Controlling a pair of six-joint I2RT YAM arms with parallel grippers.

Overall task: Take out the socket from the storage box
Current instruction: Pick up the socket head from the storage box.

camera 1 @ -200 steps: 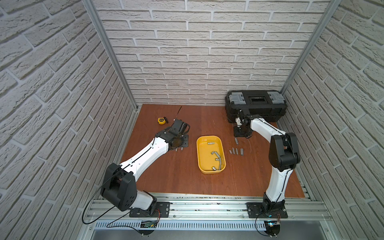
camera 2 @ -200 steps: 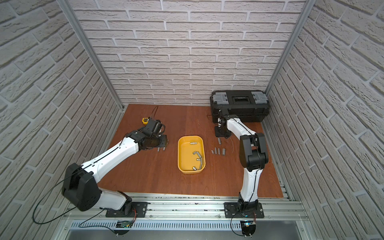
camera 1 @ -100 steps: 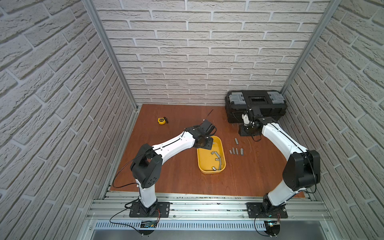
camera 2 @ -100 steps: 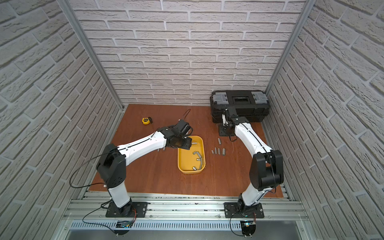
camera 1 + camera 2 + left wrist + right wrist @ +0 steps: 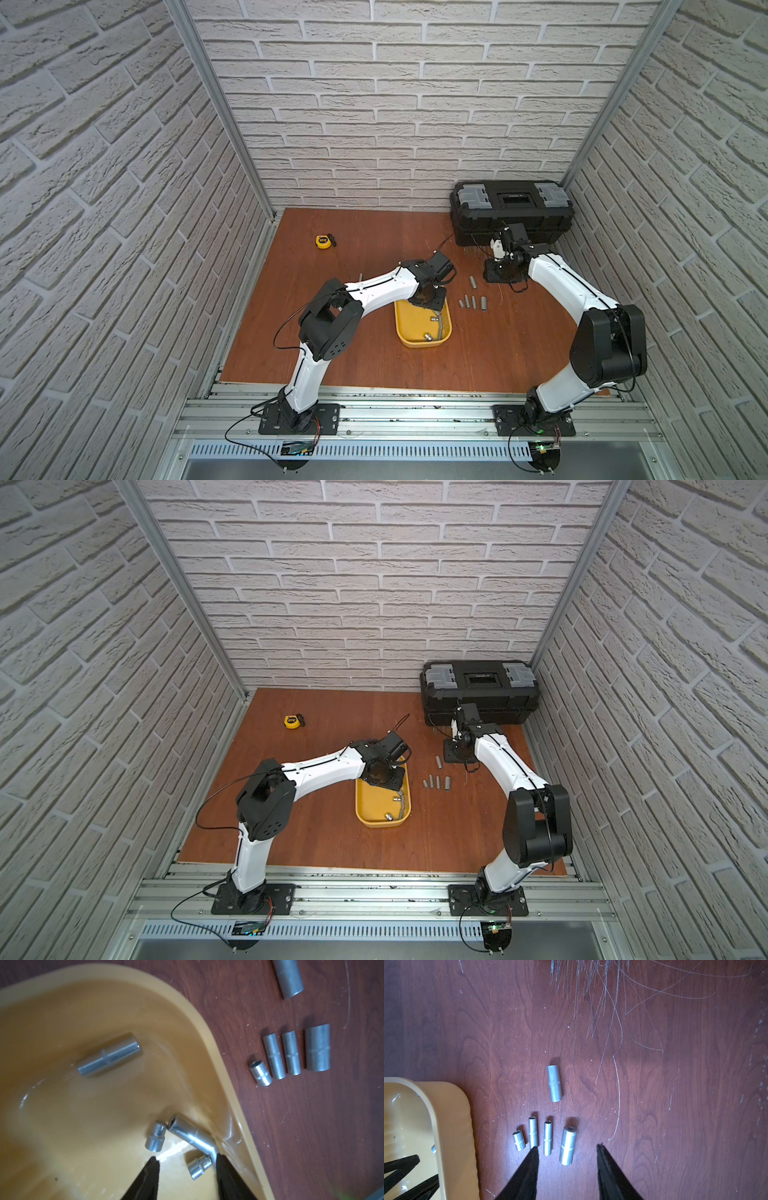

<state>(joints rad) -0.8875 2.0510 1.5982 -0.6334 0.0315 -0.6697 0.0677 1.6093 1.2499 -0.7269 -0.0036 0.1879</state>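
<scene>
Yellow storage box (image 5: 422, 344): a lidless plastic tub on the desk (image 5: 374, 361), nearest the arm bases, with its long side running away from them.
Sockets inside: six lie in it. A stepped socket (image 5: 109, 1055) is alone. A short socket (image 5: 199, 1166), a second short socket (image 5: 155, 1136) and two long sockets (image 5: 191, 1136) are clustered by the side wall, and a third short one lies at the near end.
Left gripper (image 5: 186, 1159): reaches down over the box's far end with its jaws partly apart, gripping nothing. In the left wrist view the short socket shows between the fingertips. One fingertip (image 5: 219, 1159) may touch a long socket's end, but the view is too blurred to be sure.
Row on the desk: four more sockets (image 5: 472, 302) lie side by side, just beyond the box's far corner on the right arm's side.
Lone socket (image 5: 473, 282): lies apart, just past the row.
Right gripper (image 5: 566, 1147): hangs above the desk between the row and the toolbox, with its jaws partly apart and empty.
Tape measure (image 5: 323, 241): yellow, far left on the desk.
Black toolbox (image 5: 513, 212): closed, in the far right corner against the brick wall.
</scene>
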